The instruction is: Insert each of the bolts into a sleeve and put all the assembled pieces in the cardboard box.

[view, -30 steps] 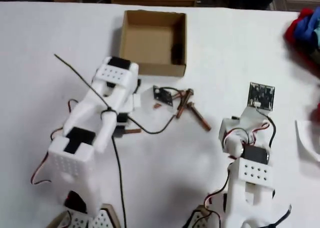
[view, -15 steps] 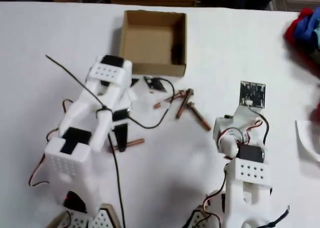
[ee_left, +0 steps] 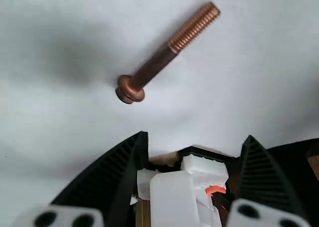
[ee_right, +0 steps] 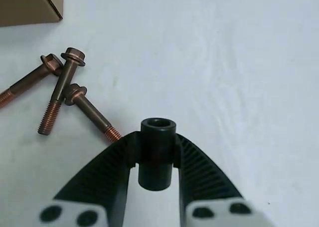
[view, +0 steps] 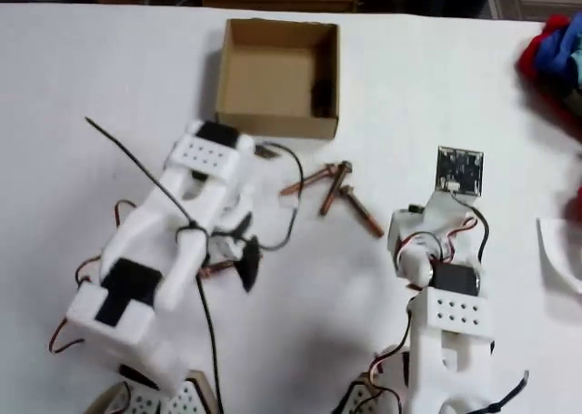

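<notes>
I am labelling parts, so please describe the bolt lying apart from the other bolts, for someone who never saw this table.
Start at the cardboard box, then come toward the left arm. On the white table, before the open left tool, lies one copper-coloured bolt. The other three bolts lie bunched near the box's corner; this one lies alone.

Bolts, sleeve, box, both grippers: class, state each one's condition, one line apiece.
Left gripper: open, empty.
Lone bolt: lying flat, bare, not gripped.
Right gripper: shut on the sleeve.
Sleeve: held upright, bore empty.
Three bolts: lying loose together, bare.
Cardboard box: upright, open on top.
</notes>
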Available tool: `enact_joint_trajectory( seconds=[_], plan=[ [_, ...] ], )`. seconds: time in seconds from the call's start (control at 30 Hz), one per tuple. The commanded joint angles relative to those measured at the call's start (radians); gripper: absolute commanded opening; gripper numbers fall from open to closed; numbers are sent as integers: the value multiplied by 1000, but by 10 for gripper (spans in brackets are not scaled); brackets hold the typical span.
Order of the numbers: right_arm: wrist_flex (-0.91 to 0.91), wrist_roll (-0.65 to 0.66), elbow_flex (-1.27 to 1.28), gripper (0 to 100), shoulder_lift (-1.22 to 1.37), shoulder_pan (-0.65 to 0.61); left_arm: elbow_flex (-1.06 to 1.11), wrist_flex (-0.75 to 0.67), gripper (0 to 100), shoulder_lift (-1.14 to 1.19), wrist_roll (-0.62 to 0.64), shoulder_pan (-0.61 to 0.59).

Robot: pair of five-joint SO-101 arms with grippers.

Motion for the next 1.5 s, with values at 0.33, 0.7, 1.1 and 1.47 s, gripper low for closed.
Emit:
enact_joint_trajectory(
  seconds=[0.33,0.7,1.1,1.47],
  plan=[
    [-18,-3,-8,20,1,-4,90,-20,305,-98,6,63],
    [-18,-3,-8,20,-1,-2,127,-41,297,-97,6,64],
    [-18,-3,-8,20,-2,-2,199,-152,76,-97,8,64],
    [-18,-3,-6,20,-1,-2,200,-249,136,-97,9,64]
  ],
)
